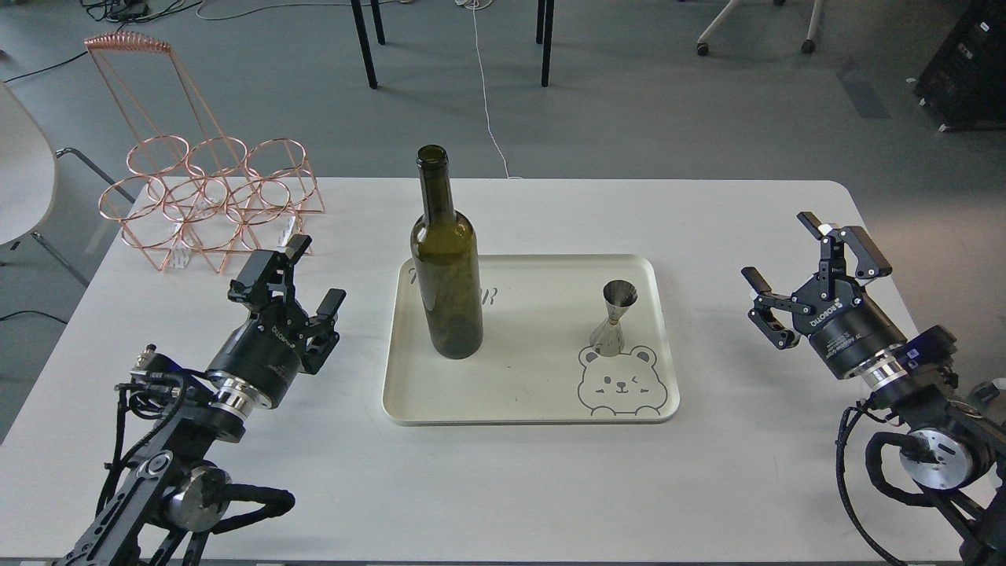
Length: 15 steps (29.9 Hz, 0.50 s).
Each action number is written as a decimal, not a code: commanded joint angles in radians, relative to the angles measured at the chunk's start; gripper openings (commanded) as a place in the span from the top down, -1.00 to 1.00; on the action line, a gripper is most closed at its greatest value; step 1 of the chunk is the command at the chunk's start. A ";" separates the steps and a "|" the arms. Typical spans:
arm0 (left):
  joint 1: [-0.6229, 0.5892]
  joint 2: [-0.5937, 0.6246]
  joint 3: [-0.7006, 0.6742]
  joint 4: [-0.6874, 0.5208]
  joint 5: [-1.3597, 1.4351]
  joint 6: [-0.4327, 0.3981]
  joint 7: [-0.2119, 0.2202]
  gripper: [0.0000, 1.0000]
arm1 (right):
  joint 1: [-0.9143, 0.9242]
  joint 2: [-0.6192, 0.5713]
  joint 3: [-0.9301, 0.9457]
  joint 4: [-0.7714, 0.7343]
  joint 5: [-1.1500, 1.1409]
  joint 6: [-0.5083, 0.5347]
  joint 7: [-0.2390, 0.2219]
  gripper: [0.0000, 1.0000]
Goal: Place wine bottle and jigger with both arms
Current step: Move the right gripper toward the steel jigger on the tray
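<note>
The wine bottle (pixel 446 267), dark olive-green and uncorked, stands upright on the left part of a cream tray (pixel 534 393). On the tray's right part the small steel jigger (pixel 614 318) stands upright, just above a printed bear face. My left gripper (pixel 302 275) hovers open to the left of the tray, apart from the bottle and holding nothing. To the right of the tray my right gripper (pixel 802 263) is also open and empty, well clear of the jigger.
A copper wire bottle rack (pixel 208 200) stands at the table's back left, just behind the left gripper. The white table (pixel 503 487) ends close behind the tray; chair and table legs stand on the floor beyond.
</note>
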 commanded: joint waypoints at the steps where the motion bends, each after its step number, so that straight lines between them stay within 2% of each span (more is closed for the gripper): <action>1: 0.004 0.000 -0.002 -0.007 0.002 0.005 -0.013 -0.96 | -0.002 0.001 -0.003 -0.005 -0.002 0.000 0.000 -0.99; 5: -0.001 0.008 -0.002 -0.007 0.000 0.017 -0.024 -0.96 | -0.007 -0.011 -0.004 0.006 -0.102 0.000 0.000 -0.99; 9: -0.008 0.034 -0.002 -0.007 -0.003 0.019 -0.036 -0.96 | -0.008 -0.069 0.026 0.076 -0.390 0.000 0.000 -0.99; 12: -0.015 0.054 0.004 -0.007 -0.003 0.019 -0.097 -0.96 | -0.037 -0.123 0.043 0.191 -0.611 0.000 0.000 -0.99; 15: -0.016 0.069 0.010 -0.007 -0.003 0.017 -0.131 -0.96 | -0.057 -0.170 0.037 0.288 -0.823 -0.128 0.000 -0.99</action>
